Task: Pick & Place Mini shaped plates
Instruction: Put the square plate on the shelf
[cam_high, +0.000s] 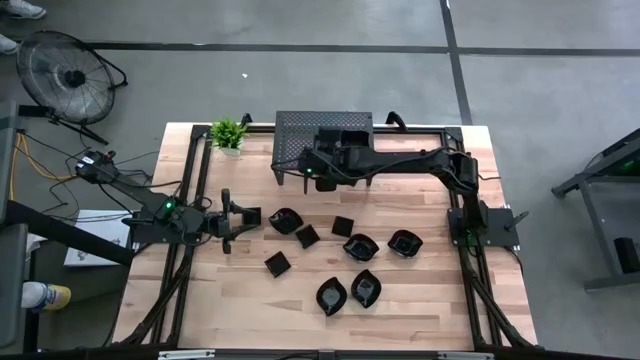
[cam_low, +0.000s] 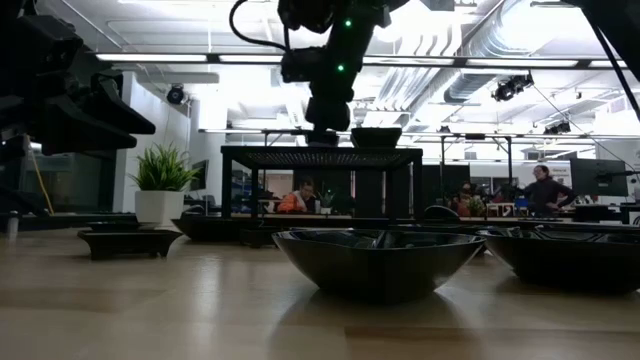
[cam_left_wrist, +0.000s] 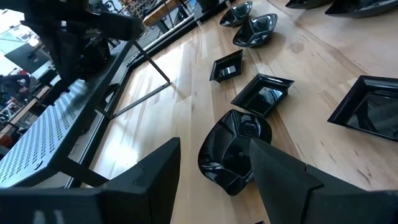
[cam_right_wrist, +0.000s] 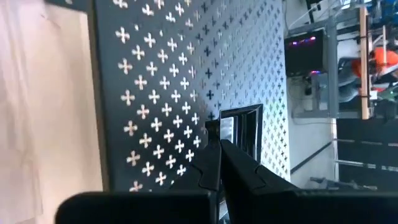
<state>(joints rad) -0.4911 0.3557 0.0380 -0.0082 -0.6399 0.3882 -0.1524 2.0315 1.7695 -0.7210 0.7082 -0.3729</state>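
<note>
Along the lower middle of the overhead frame the pale wood counter (cam_high: 240, 300) carries two leaf-shaped mini plates (cam_high: 331, 295) side by side, with a small square plate (cam_high: 277, 263) up and to their left. Above them more mini shaped plates lie scattered across the centre: roundish ones toward the right, squares near the middle. At centre left the left gripper (cam_high: 252, 216) hovers just beside a roundish plate (cam_left_wrist: 235, 149), its jaws partly open and holding nothing. Farther up, the black perforated stand (cam_high: 322, 127) sits at the counter's top edge; the right gripper (cam_right_wrist: 219, 155) is over it with jaws closed, a square plate (cam_right_wrist: 241, 129) on the stand at their tips. A small potted plant (cam_high: 229, 134) stands at the upper left corner. Beyond the counter lie grey concrete floor and a floor fan (cam_high: 70, 76) at the far upper left; the level view shows bright ceiling lights and people at distant desks.
</note>
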